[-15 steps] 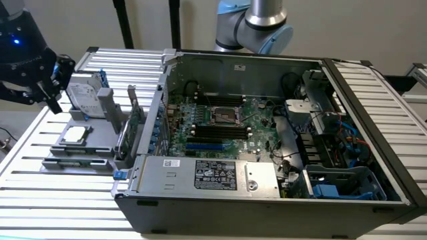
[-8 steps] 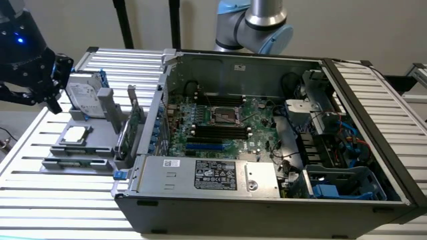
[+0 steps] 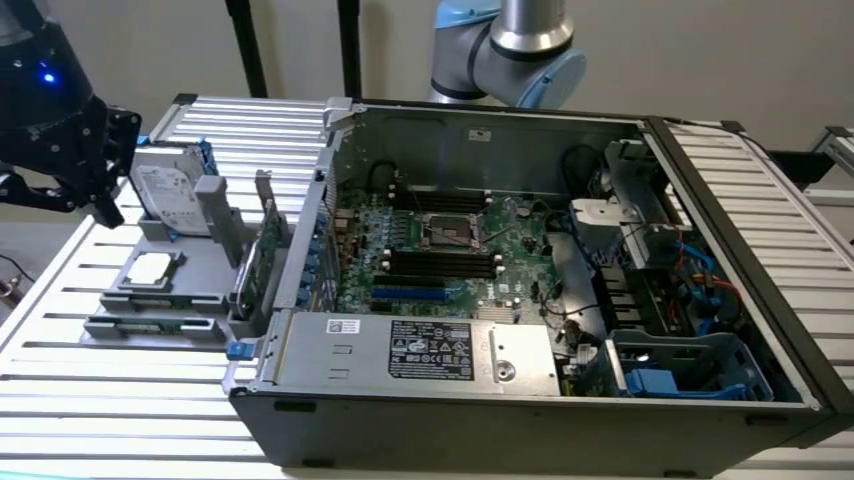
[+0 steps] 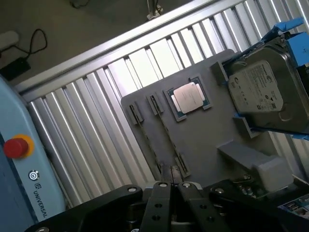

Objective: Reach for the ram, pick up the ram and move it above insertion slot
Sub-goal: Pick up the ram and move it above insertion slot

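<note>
Closest in, the claw (image 4: 171,192) is clenched with its fingertips together and nothing between them, hovering over the gray holder tray (image 4: 212,145) on the slatted surface (image 4: 91,130). Just beyond, the ram (image 4: 167,134) sits on edge in its tray slot, untouched. The work looks to be at the reach, with the pickup and the carry to the slot not yet done.

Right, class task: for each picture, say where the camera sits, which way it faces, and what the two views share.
Exterior view: off the arm, raised, looking down on the open computer case and, at the exterior view's left, the grey tray; an arm joint shows at the top.
Wrist view: on the wrist, looking down past the shut gripper at the tray.
Shared: the tray, the hard drive and the processor chip.
</note>
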`<state>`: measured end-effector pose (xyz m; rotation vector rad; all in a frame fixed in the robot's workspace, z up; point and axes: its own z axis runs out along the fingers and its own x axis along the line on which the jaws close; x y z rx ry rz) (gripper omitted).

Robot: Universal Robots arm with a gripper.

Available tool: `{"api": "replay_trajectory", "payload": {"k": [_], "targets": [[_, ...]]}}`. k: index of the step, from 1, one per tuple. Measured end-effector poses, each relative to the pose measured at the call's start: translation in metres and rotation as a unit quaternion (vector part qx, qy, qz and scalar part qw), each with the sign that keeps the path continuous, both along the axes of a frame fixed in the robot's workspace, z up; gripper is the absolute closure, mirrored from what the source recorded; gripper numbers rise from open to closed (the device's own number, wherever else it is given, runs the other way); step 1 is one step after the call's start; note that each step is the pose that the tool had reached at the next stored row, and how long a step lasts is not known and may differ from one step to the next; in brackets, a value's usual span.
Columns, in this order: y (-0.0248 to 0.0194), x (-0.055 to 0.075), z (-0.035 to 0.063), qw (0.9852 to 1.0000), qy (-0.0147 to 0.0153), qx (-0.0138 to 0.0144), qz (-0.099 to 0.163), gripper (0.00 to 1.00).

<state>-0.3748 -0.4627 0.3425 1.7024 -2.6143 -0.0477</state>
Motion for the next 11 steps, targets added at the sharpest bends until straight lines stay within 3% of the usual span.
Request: {"api": "replay_trajectory", "payload": {"k": [6,11], "targets": [[0.0000,0.0000,-0.0002,0.9985,0.0000,0.0000,0.055,0.89],[0.0000,0.0000,-0.0005,0.9949,-0.0003,0.0000,0.100,0.89]]}}
